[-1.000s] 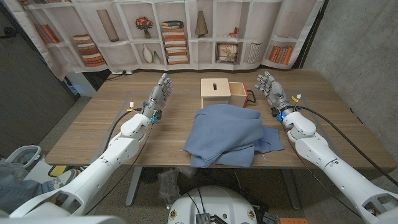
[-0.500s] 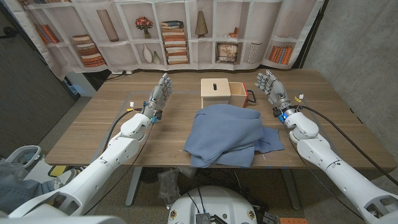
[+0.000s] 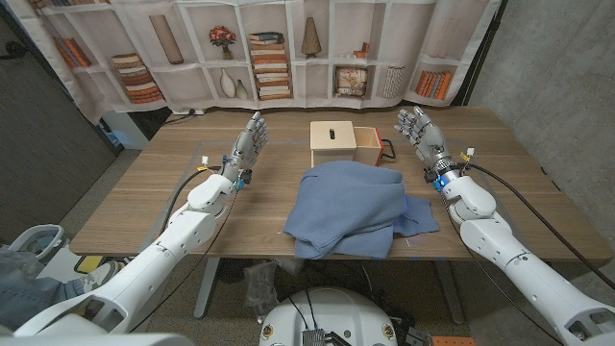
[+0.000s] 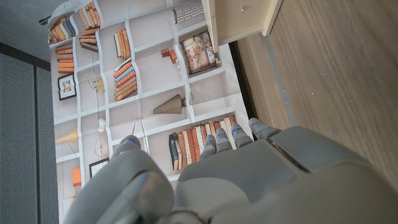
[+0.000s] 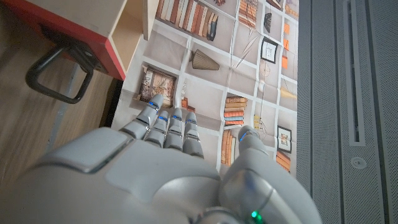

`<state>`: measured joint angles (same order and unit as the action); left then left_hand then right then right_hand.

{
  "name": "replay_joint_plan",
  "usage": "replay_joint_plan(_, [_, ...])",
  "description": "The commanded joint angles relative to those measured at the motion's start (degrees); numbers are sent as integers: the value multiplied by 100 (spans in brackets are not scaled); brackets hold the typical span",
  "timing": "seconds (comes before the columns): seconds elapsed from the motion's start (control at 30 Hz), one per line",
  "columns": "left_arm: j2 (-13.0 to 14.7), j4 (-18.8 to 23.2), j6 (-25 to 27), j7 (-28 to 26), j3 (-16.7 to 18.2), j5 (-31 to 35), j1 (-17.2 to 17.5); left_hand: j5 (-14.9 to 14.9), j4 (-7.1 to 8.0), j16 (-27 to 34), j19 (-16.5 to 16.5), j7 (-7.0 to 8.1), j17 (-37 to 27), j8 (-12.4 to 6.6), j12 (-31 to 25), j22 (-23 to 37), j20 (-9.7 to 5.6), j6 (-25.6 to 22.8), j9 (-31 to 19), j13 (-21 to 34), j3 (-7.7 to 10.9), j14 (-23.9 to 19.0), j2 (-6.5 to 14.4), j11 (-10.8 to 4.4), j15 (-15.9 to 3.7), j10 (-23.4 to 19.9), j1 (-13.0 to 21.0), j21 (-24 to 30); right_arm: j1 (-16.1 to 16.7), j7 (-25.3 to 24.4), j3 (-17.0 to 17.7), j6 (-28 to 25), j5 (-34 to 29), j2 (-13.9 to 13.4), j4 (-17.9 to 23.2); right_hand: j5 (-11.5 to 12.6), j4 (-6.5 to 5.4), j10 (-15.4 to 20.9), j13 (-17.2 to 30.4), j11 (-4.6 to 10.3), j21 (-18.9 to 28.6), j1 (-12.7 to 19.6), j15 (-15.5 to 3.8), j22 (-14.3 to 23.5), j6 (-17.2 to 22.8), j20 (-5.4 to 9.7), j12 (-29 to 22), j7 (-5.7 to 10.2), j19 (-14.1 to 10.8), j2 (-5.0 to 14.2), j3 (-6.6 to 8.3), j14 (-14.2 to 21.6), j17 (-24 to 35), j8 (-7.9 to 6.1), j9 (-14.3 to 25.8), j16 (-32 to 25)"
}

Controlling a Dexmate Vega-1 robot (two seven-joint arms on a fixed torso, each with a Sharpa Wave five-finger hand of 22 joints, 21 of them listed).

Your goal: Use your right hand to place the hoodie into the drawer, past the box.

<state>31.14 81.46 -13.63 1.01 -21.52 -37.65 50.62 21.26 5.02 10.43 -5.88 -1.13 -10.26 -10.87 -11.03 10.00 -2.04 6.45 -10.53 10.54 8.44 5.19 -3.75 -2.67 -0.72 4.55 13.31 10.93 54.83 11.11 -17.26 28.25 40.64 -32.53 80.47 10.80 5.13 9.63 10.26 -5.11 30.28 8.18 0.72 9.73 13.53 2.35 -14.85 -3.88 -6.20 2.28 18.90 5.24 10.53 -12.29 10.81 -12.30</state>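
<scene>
Lying crumpled mid-bench: hoodie (image 3: 351,208) | drawer (image 3: 369,148) open at 12 o'clock | right hand (image 3: 419,131) wide, empty | left hand (image 3: 248,147) wide, empty

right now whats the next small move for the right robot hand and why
Probably keep moving the right robot hand slightly up and outward, away from the hoodie. It is raised, open and holding nothing beside the open drawer, while the hoodie lies ungrasped in front of the box.
</scene>
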Motion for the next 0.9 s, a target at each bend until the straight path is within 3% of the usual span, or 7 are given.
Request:
replay_joint_plan(0.03, [-30, -34, -64, 61, -33, 5, 4, 31, -21, 27, -48, -7, -20, -36, -34, 31, -300, -4, -15, 16, 4, 4, -18, 9, 22, 43, 66, 34, 240, 140, 126, 331, 19, -119, 245, 22, 39, 47, 22, 2, -22, 76, 1, 33, 41, 120, -5, 10, -60, 15, 21, 73, 25, -35, 7, -27])
replay_joint_plan(0.5, [-92, -172, -53, 163, -41, -76, -80, 28, -22, 30, -50, -17, -21, -39, -33, 31, -300, -12, -15, 16, -9, -2, -10, 12, 30, 52, 73, 36, 218, 317, 124, 529, 57, -85, 224, 23, 55, 106, 23, 3, -45, 84, -24, 35, 89, 122, 1, 23, -133, 17, 20, 169, 29, -31, 11, -38])
replay_joint_plan(0.9, [-114, -146, 70, 149, -91, -73, -150, 27, -22, 31, -44, -13, -22, -41, -39, 31, -301, -18, -15, 16, -21, -3, -3, 12, 32, 39, 79, 41, 411, 420, 143, 827, -44, -171, 408, 28, 81, 181, 23, 30, -57, 115, -50, 36, 149, 134, -3, 50, -221, 23, 30, 244, 27, -33, 13, -39])
